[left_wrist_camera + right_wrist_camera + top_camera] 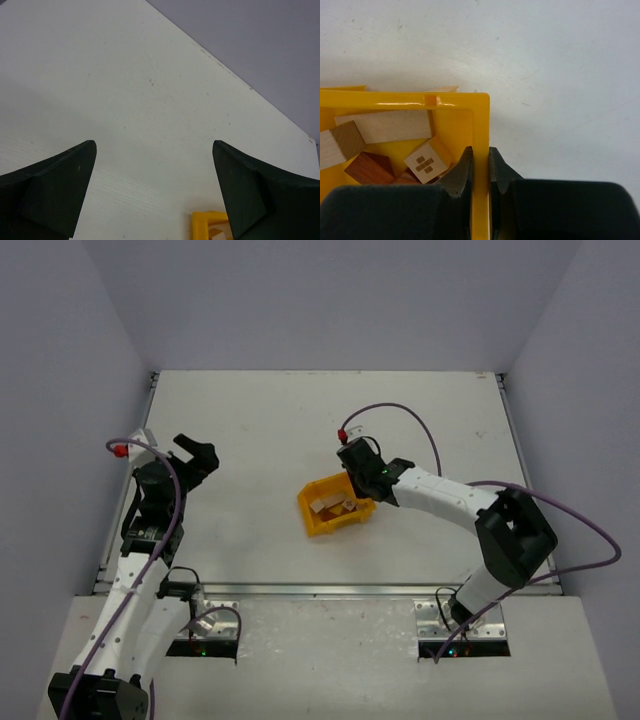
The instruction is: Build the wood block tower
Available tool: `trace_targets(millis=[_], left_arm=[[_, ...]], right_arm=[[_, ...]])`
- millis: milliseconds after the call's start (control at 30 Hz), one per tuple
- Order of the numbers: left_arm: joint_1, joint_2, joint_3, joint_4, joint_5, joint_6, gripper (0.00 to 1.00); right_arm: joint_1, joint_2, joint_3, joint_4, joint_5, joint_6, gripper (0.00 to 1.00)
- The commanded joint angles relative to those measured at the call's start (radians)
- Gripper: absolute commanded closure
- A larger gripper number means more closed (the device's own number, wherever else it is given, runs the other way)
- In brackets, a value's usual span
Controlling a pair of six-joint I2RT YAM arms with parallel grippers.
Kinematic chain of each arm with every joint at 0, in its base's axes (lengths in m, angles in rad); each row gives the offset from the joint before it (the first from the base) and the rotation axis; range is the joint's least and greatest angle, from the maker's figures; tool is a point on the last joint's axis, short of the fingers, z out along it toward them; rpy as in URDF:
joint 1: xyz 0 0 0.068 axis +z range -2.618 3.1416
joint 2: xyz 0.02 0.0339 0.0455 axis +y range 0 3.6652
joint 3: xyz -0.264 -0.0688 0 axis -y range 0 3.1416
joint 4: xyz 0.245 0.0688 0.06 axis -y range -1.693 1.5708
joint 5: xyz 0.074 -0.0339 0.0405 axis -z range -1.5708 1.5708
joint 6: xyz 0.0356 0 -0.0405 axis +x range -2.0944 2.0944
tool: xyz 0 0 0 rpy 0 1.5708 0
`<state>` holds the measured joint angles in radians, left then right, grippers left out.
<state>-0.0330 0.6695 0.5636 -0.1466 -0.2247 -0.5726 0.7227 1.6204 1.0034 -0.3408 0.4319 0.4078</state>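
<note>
By the table's (260, 420) left edge we see the L gripper (198, 450) held above the surface, jaws wide apart w/ nothing btw them. In its wrist view the fingers (55, 185) frame bare tabletop and one corner of the bin (202, 217). We judge it's parked there to keep clear, aimed inward so it can come in when needed. Near the table's middle, a bit toward the near edge, the bin sits at an angle. The blocks (335, 507) lie loose inside it, pale and reddish-brown ones jumbled, no tower begun. At the bin's far-right corner the R gripper (357, 488) has its jaws closed on the bin's side wall, one finger inside, one outside. So it grips plastic, not wood. The nearest block sits just beside the inner finger; whether they touch we can't tell. Prob. the grip is for tipping or dragging the bin to get blocks onto open table, since picking from the heap looks awkward.
</note>
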Motion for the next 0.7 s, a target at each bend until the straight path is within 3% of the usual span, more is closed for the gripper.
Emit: trace_targets(millis=[0, 133, 400, 667], left_arm=[[0.002, -0.016, 0.005, 0.004, -0.037, -0.011, 0.00], [0.001, -0.018, 0.007, -0.007, -0.055, -0.015, 0.00], [0.001, -0.013, 0.007, -0.011, -0.076, -0.018, 0.00], [0.001, -0.016, 0.004, -0.013, -0.079, -0.024, 0.00]], right_arm=[[0.001, -0.082, 0.070, 0.078, 0.189, -0.196, 1.00], [0.000, -0.094, 0.099, 0.259, 0.265, -0.470, 1.00], [-0.002, 0.046, 0.264, 0.378, 0.383, -0.786, 1.00], [0.015, 0.121, 0.330, 0.427, 0.392, -0.879, 1.00]])
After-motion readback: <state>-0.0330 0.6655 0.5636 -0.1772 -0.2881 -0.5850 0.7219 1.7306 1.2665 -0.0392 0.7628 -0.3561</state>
